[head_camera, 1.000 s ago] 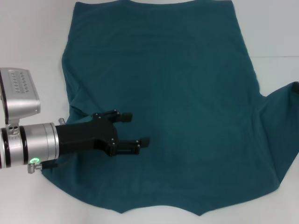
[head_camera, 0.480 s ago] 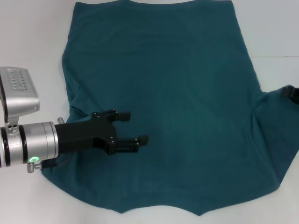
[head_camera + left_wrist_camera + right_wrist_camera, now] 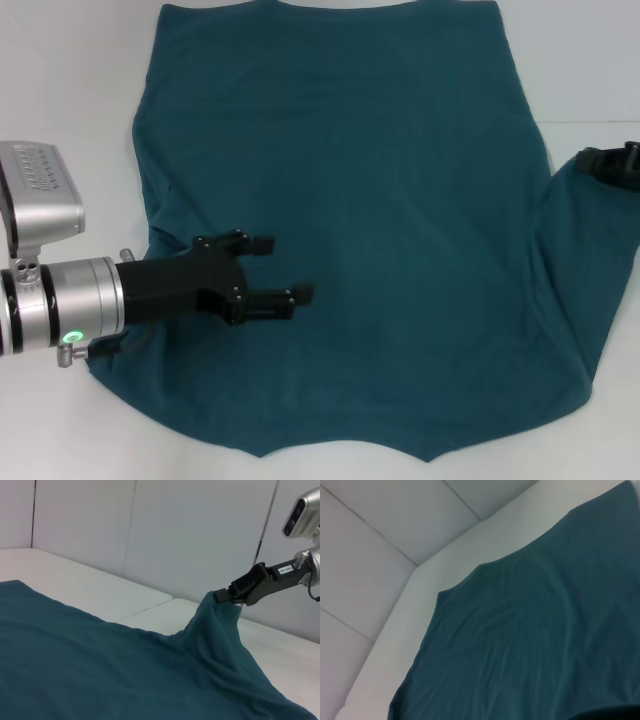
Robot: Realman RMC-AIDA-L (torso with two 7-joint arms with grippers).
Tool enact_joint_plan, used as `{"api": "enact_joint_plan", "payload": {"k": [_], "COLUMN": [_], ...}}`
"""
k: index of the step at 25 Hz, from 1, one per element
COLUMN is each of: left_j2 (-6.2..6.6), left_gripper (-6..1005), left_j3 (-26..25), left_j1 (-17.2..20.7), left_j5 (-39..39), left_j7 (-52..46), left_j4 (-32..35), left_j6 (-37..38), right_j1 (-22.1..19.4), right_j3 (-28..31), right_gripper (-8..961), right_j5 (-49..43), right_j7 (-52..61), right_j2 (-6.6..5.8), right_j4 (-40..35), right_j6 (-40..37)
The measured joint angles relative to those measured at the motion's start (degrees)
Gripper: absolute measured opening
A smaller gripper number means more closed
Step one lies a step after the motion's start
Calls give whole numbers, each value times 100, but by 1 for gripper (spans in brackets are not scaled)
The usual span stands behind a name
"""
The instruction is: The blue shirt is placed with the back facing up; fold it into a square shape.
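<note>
Lying flat: large dark teal-blue soft fabric short-sleeved shirt [image 3: 360, 220], plain side up on the white desk [image 3: 70, 90].
Left gripper [image 3: 280, 268]: hovers over the shirt's left part, fingers spread, holding nothing.
Right gripper [image 3: 224, 595]: clenched on the shirt's right sleeve, lifting it off the desk into a peak.

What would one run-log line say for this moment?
blue shirt: flat, right sleeve lifted | right gripper: shut on sleeve, raised | left gripper: open, over shirt's left side
</note>
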Motion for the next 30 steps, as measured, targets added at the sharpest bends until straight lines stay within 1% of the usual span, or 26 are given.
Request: {"api": "enact_joint_plan", "payload": {"k": [2, 5, 8, 11, 16, 20, 23, 30], "left_j2": [0, 0, -1, -7, -9, -9, -5, -2], "left_gripper": [937, 937, 937, 936, 936, 936, 936, 937], "left_j3": [-5, -30, -39, -38, -38, -30, -15, -19], "left_j1": [4, 19, 33, 45, 46, 21, 7, 19], "left_j5": [0, -2, -11, -36, -51, -52, -53, -53], "left_j7": [-4, -11, -15, -21, -40, -47, -48, -48], "left_j4": [-2, -5, -6, -16, -24, -61, -84, -94], "left_j6": [-13, -14, -14, -14, -13, -11, -10, -6], "right_j1": [24, 19, -111, -308, -495, -524, -524, -334], "right_j3": [-43, -51, -9, 59, 97, 104, 131, 180], "right_gripper": [4, 4, 4, 4, 3, 4, 4, 3], "right_j5": [-4, -18, -20, -15, -7, -14, 36, 64], "right_j7": [10, 40, 97, 78, -184, -692, -1128, -2170], "right_j2": [13, -27, -80, -106, -99, 35, 177, 489], "right_j4": [-11, -34, -76, -84, -83, -52, -70, -67], "right_j6": [4, 3, 19, 103, 330, 629, 930, 1726]}}
